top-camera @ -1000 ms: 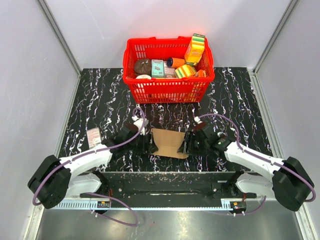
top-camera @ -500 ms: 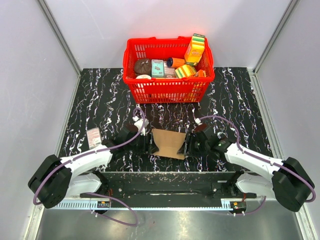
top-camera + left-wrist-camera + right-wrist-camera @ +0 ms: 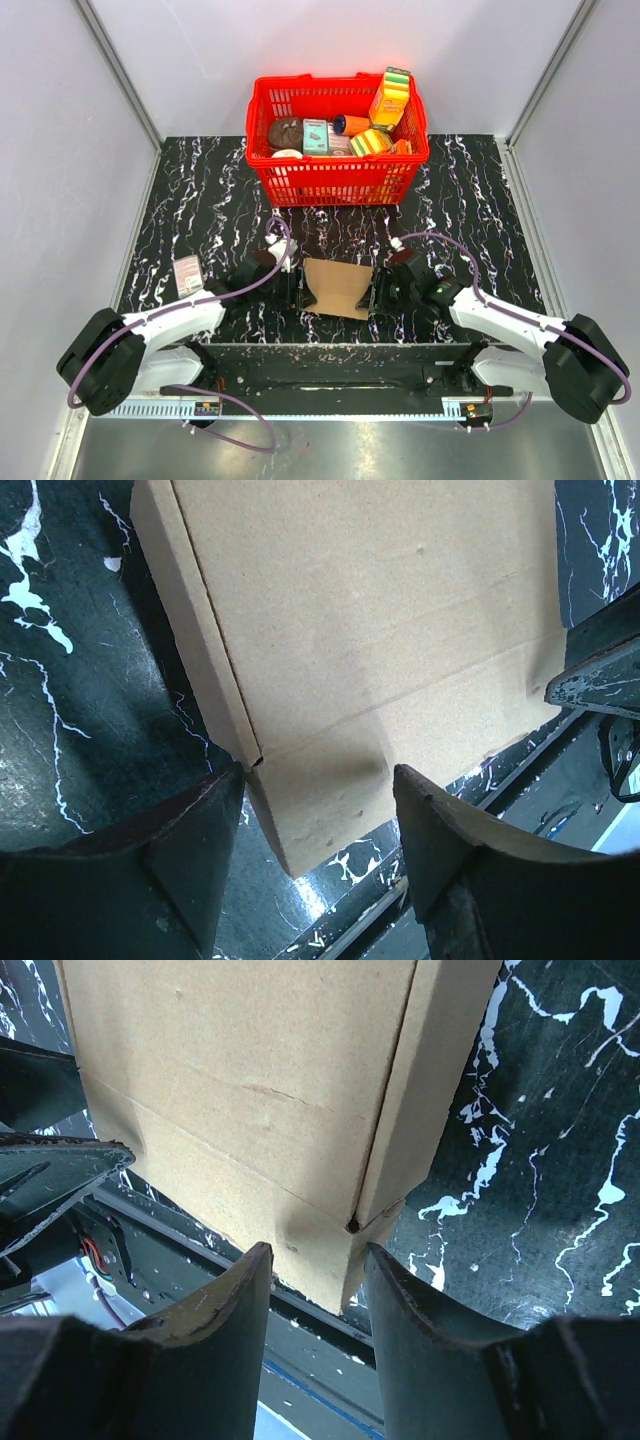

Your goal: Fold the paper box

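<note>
The box lay flat on the counter near its front edge, between our two claws. The left claw and right claw each stood partly open at a near corner, grasping nothing.

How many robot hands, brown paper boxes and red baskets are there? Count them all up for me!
robot hands: 2, the left hand and the right hand
paper box: 1
red basket: 1
total: 4
</note>
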Robot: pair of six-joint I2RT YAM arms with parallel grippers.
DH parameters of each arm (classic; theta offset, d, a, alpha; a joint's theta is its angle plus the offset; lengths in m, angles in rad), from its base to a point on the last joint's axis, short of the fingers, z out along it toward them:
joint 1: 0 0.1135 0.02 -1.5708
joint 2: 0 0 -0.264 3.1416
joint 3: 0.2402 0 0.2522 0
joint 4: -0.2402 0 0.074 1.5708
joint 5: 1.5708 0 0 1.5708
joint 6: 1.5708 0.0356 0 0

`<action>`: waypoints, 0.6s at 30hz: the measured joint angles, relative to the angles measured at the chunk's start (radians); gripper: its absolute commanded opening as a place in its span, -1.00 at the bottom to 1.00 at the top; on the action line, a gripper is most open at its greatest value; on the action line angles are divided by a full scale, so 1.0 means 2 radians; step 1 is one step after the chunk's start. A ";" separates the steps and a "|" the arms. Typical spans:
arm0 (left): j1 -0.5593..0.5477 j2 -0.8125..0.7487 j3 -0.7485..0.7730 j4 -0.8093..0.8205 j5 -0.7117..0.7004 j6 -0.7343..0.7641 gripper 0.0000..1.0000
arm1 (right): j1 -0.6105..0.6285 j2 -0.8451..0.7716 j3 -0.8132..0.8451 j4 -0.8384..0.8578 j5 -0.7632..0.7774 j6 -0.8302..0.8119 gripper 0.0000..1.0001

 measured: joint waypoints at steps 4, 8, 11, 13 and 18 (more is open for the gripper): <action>0.000 0.001 0.000 0.000 0.000 0.000 0.28 | 0.000 0.000 -0.002 0.003 0.000 0.001 -0.06; 0.000 0.006 0.000 0.003 0.000 0.001 0.27 | 0.000 0.002 -0.004 0.005 0.002 0.000 -0.07; 0.000 0.011 0.000 0.006 -0.001 0.004 0.26 | 0.000 0.005 -0.006 0.009 0.005 -0.002 -0.08; 0.000 0.013 0.000 0.011 -0.002 0.005 0.26 | 0.000 0.006 -0.007 0.011 0.006 -0.005 -0.08; 0.000 0.024 0.000 0.025 -0.004 0.009 0.24 | 0.000 0.007 -0.008 0.013 0.018 -0.016 -0.09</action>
